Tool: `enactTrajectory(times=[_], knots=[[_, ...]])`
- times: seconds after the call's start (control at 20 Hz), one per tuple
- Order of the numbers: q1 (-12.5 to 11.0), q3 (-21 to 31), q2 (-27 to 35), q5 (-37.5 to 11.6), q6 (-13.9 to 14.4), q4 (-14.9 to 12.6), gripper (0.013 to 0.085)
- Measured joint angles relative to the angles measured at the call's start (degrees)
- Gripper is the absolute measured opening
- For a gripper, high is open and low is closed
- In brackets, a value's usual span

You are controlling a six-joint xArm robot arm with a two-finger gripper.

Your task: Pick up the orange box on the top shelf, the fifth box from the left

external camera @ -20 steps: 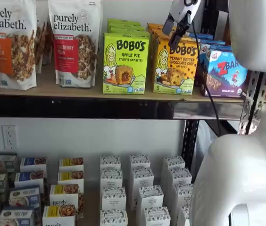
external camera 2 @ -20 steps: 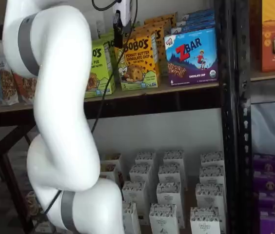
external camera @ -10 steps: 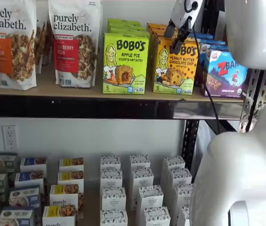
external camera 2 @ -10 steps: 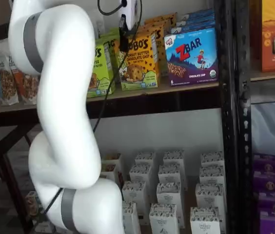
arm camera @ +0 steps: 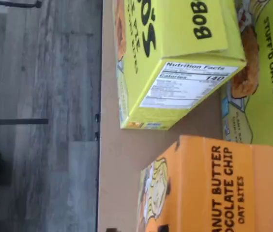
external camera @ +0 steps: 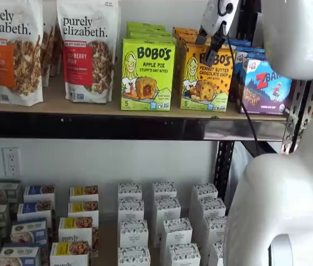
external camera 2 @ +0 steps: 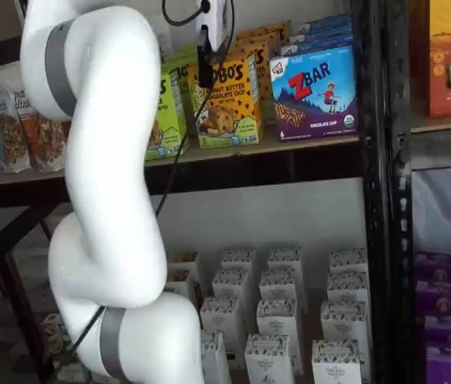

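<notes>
The orange box [external camera: 206,77] stands upright on the top shelf [external camera: 51,105], front face out, with its long axis vertical. The lime-green Apple Pie carton [external camera: 147,73] is just beside it at 9 o'clock and the blue ZBar box [external camera: 263,86] just beside it at 3 o'clock. More orange cartons line up behind it toward the back of the shelf. In the wrist view the orange box [arm camera: 209,186] shows its top panel and part of its front, so the camera sits above and a little in front of it.

In a shelf view the gripper [external camera: 209,47] hangs in front of the box's upper edge, at about 12 o'clock from the carton's middle. Its black fingers overlap the printed name. In a shelf view from the other side the gripper [external camera 2: 204,64] lies at about 10 o'clock from the box's [external camera 2: 228,100] middle, over its upper left corner.

The fingers show side-on, but they are wide open; they hold nothing.

As I judge it, the box lies below and behind the fingers, so the coming move is a short drop and push inward to straddle the narrow top.
</notes>
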Motion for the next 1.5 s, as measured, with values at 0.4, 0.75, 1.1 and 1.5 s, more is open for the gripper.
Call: enactTrajectory(times=[0.4,0.75,1.1,1.5], knots=[[0.72,-2.12,1.45,3.26,0.6,-1.78,0.085],[1.4,-2.46,1.89,4.3,0.91,-3.64,0.085],[1.81,-0.82,1.12,3.32,1.0,-4.54,0.085],[1.65,-0.3,0.83,3.39,0.85,-4.3,0.077]])
